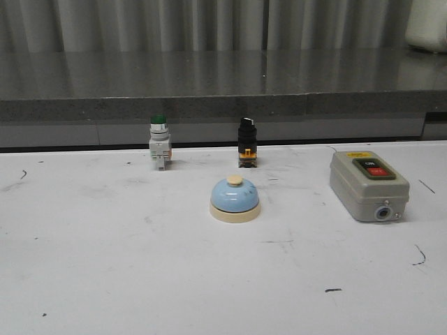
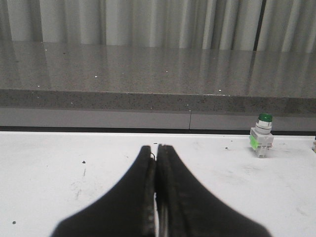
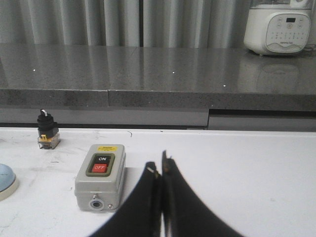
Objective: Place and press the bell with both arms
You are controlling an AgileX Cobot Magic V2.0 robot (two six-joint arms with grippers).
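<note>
The bell (image 1: 235, 199), a light-blue dome on a cream base with a cream button, stands upright in the middle of the white table in the front view. Its edge shows in the right wrist view (image 3: 6, 180). No arm shows in the front view. My left gripper (image 2: 156, 148) is shut and empty above the table's left part, the bell out of its view. My right gripper (image 3: 159, 167) is shut and empty, just right of the grey switch box (image 3: 100, 177).
A green-capped pushbutton (image 1: 159, 143) and a black selector switch (image 1: 246, 142) stand at the table's back edge. The grey switch box (image 1: 368, 185) sits right of the bell. A grey counter ledge (image 1: 223, 105) runs behind. A white appliance (image 3: 279, 27) stands on it.
</note>
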